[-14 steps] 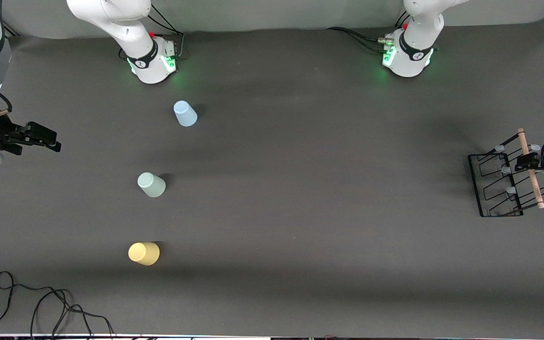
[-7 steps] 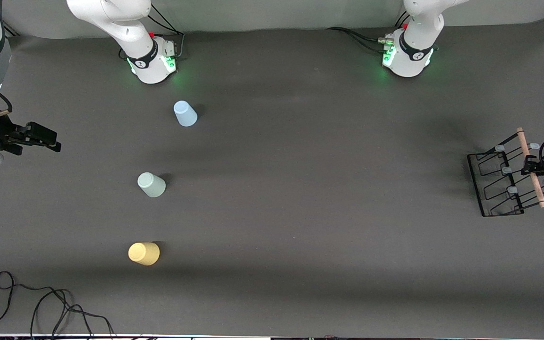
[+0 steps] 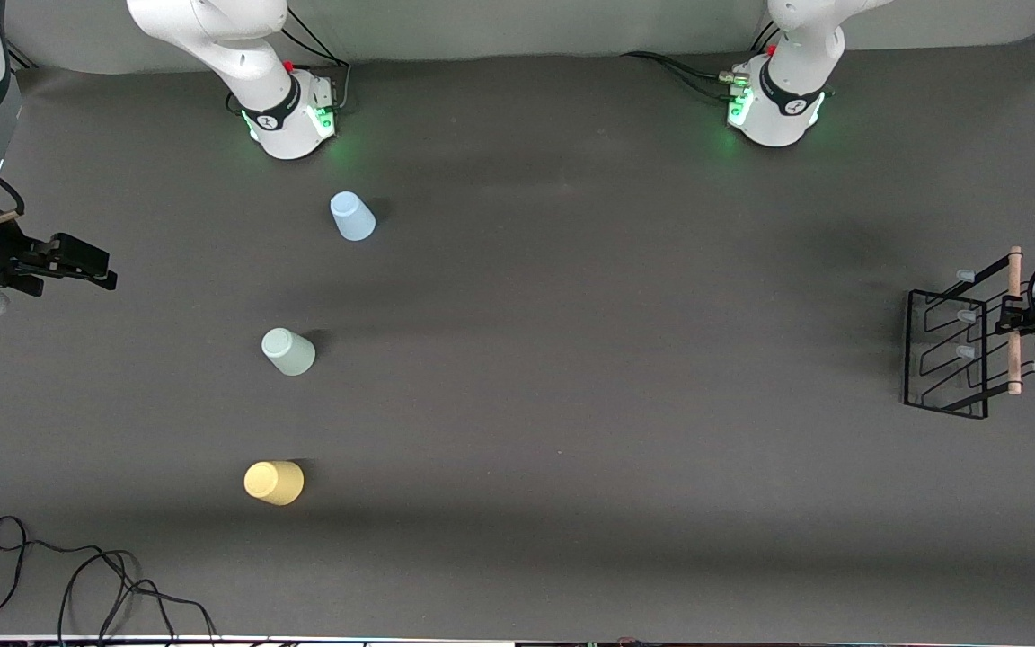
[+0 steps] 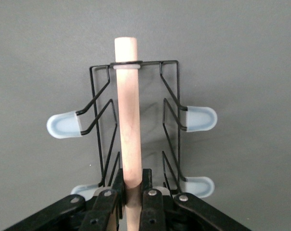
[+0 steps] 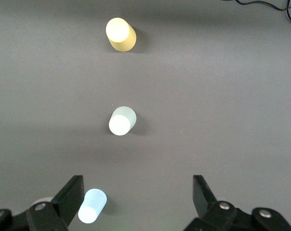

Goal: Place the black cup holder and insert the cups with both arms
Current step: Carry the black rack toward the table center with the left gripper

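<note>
- Wooden rod handle [image 4: 127,115] clamped by left gripper [image 4: 131,192]; black cup holder [image 3: 953,352] at the left arm's table end.
- Right gripper [image 5: 136,192] spread, waiting above cups [image 3: 287,350].
- Risk: thin rod could pivot, swinging rack.

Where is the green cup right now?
The green cup stands upside down toward the right arm's end of the table, between the blue cup and the yellow cup.

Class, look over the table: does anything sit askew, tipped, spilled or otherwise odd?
Nothing stands out. The three cups stand upside down, unspilled. The black cup holder is in the left gripper, shut on its rod. The right gripper waits open.
</note>
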Available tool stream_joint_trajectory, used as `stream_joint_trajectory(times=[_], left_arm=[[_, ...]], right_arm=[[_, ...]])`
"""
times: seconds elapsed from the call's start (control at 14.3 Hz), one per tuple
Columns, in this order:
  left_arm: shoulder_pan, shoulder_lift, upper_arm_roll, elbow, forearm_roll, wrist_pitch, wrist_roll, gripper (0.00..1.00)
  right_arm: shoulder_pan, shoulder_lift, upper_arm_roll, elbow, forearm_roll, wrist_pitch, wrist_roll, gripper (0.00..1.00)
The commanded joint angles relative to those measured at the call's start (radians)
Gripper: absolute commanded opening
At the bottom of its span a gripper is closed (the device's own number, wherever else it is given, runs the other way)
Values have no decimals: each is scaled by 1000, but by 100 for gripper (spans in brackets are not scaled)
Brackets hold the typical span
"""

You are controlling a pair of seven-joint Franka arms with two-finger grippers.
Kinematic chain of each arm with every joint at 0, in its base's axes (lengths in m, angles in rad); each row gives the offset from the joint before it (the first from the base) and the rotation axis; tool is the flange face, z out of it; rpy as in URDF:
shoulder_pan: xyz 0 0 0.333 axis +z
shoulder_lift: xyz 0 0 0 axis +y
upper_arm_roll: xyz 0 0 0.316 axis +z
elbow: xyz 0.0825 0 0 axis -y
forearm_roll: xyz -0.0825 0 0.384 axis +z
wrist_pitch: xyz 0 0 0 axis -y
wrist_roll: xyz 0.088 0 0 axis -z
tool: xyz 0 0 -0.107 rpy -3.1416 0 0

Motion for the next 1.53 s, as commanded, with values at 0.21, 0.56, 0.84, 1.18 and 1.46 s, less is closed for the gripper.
stream_joint_trajectory(times=[0.21, 0.56, 0.84, 1.18, 1.46], left_arm=[[-146, -94, -19, 210, -9, -308, -206, 0], [-371, -83, -19, 353, -11, -432, -525, 0], [-571, -77, -19, 378, -67, -431, -835, 0], [-847, 36, -19, 460, -80, -416, -1214, 0], [-1022, 203, -19, 603, -84, -408, -1400, 0]], right_arm=[[12, 0, -10, 8, -2, 4, -5, 100], [14, 0, -10, 6, -2, 2, -7, 100], [14, 0, -10, 3, -2, 4, -7, 100], [44, -24, -7, -52, -1, 13, -7, 100], [92, -188, -9, -326, -1, 164, 28, 100]])
